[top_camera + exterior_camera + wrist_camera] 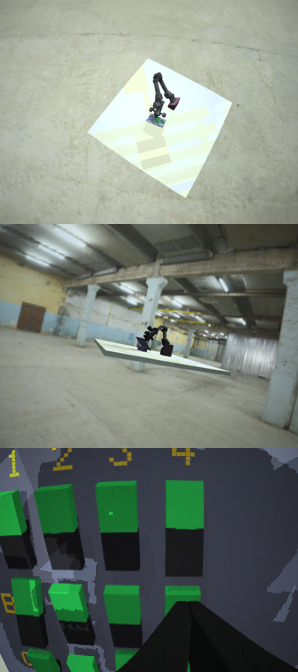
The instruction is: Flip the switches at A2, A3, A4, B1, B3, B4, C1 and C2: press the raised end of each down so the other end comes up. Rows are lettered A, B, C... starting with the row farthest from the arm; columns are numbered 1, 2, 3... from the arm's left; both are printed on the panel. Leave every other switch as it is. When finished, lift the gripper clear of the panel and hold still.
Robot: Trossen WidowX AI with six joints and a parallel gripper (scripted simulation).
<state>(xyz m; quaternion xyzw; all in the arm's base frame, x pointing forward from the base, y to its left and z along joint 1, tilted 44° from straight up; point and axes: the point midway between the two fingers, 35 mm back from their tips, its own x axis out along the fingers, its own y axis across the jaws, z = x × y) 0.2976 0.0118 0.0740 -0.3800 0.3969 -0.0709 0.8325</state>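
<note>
The dark switch panel (233,544) (149,119) (143,343) fills the wrist view, with yellow column numbers 1 to 4 along its top. Green rocker switches sit in rows: A2 (56,510), A3 (116,507) and A4 (184,504) are in full view, and A1 is cut off by the left edge. B1 (27,596), B2 (67,600) and B3 (121,604) lie below them. My gripper (185,611) (156,115) (147,336) is shut and empty. Its tip is at the green end of B4 (181,592) and hides the rest of that switch. C1 (43,663) and C2 (83,667) show at the bottom left.
The panel lies on a pale square table top (197,93) (121,352). The arm's maroon base block (174,103) (166,349) stands behind the panel. Concrete floor surrounds the table, and hall pillars (150,308) stand beyond it.
</note>
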